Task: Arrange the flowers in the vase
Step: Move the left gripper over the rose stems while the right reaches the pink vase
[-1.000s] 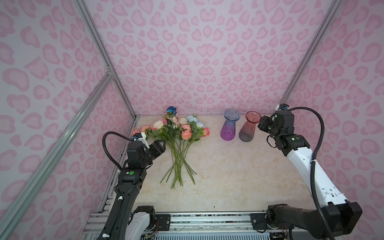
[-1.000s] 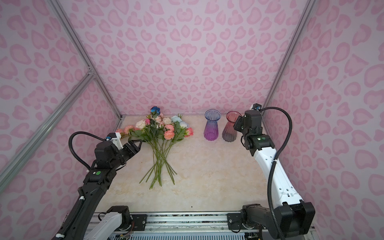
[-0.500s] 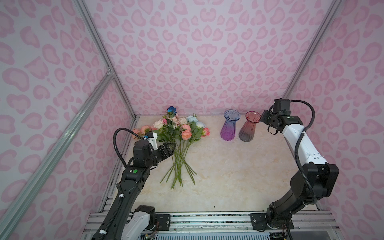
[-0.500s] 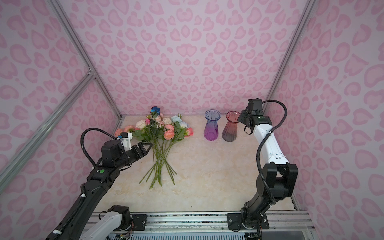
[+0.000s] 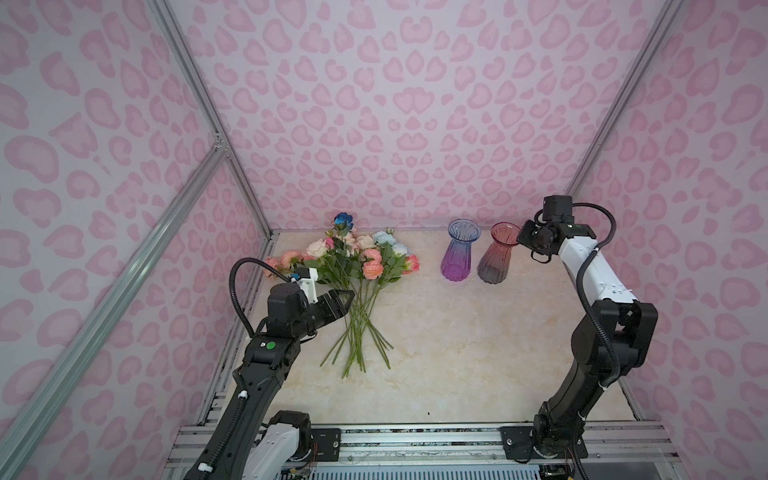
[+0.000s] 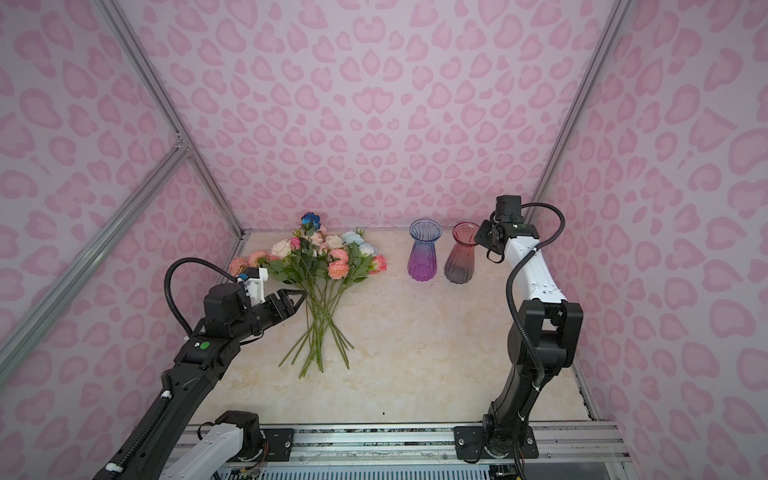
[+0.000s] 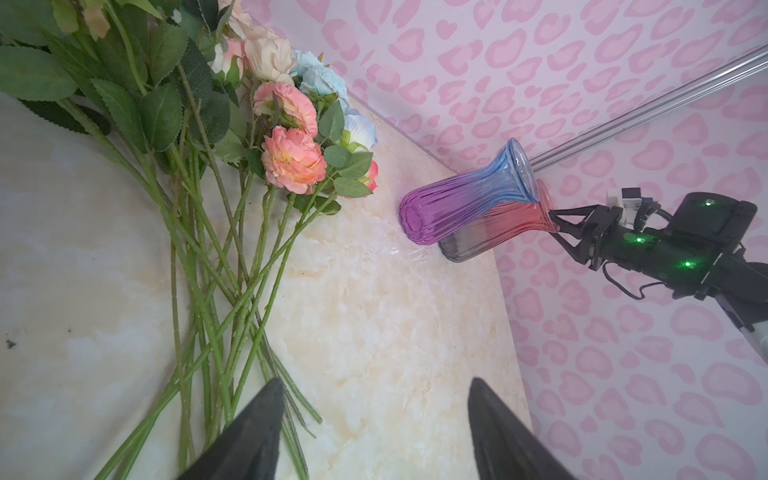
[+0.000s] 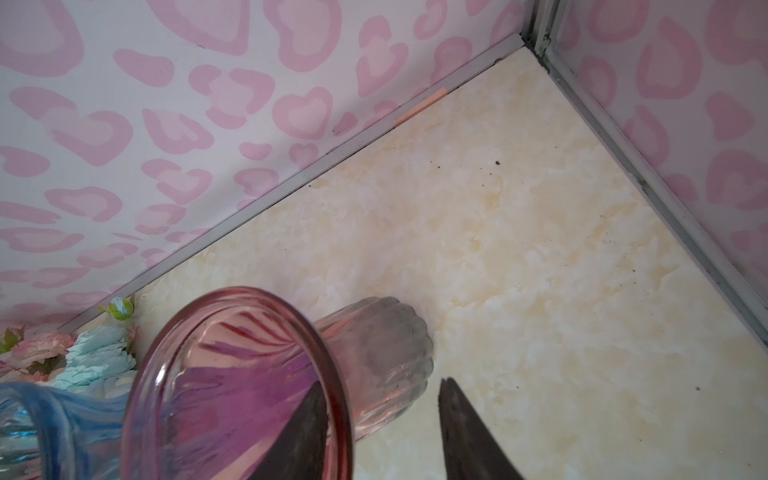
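While my left gripper (image 5: 347, 302) hangs well above the table with its jaws spread wide and nothing between them, its tips sit just at the 9 o'clock side of the crossed stems, touching none. The flowers (image 5: 357, 266) lie flat in one loose bunch at about 11 o'clock on the tabletop (image 5: 457, 332), blooms toward 12 and cut ends fanned toward 6. They are cloth-like roses and ruffled carnations in pink, peach, cream and pale blue, with one deep blue head farthest back by the wall. Their stems are thin, green and knobbed, with toothed matte leaves. The tabletop is a glossy cream marble pattern. At 1 o'clock two ribbed glass vases stand upright, waisted, with flared mouths, near each other but apart: the purple vase (image 5: 459, 253), blue at its lip, then the pink vase (image 5: 496, 255), fading to smoky grey at its base. My right gripper (image 8: 382, 384) straddles the pink vase's rim on its 3 o'clock side. Its jaws are apart, one inside the mouth and the outer finger (image 8: 469, 436) clear of the glass.
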`<state>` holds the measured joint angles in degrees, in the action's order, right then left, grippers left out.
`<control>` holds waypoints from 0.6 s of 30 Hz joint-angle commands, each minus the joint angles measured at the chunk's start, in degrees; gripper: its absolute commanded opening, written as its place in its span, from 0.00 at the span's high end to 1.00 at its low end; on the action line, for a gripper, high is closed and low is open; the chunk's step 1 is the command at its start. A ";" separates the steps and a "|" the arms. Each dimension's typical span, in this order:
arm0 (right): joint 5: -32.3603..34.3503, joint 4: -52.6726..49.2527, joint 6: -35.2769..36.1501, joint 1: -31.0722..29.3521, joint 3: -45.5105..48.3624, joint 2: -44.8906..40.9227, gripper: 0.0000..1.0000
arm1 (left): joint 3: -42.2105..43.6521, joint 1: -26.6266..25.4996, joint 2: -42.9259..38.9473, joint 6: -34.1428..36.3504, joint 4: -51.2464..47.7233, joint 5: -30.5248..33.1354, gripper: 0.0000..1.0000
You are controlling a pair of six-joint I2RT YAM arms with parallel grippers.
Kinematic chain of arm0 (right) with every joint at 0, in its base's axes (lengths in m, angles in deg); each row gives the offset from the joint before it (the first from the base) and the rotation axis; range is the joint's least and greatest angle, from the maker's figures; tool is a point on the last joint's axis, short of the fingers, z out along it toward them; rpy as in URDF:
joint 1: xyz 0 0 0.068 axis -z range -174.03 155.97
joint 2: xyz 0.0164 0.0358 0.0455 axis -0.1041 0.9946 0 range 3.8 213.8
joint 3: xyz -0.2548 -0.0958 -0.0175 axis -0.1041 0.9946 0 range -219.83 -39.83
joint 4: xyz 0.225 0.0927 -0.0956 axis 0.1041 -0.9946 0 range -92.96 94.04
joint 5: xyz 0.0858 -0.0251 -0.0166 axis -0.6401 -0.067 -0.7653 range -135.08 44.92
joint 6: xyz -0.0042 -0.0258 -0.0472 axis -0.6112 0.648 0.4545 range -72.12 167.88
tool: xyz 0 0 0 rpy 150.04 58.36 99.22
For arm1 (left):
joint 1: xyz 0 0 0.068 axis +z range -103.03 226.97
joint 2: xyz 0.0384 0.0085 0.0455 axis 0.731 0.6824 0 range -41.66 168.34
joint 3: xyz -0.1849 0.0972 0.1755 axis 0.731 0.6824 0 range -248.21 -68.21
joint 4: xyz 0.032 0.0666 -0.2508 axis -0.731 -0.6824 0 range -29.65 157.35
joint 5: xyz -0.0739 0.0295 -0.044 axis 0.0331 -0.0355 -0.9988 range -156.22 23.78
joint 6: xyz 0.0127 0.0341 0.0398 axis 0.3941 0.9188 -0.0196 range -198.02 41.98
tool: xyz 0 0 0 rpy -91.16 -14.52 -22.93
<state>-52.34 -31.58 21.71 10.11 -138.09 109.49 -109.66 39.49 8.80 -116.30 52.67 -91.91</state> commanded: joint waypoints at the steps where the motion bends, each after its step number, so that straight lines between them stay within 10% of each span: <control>1: -1.14 -0.92 0.43 0.16 -0.59 0.98 0.56 | -0.09 0.03 0.47 0.58 0.87 -0.78 0.29; 18: -3.96 -4.71 0.27 0.50 -5.17 4.34 0.72 | 0.16 0.02 -0.03 -0.08 -0.09 3.27 0.31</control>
<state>-56.74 -34.95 21.92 10.51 -143.01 113.43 -109.45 39.46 8.89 -116.33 52.48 -89.55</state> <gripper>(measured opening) 0.293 0.686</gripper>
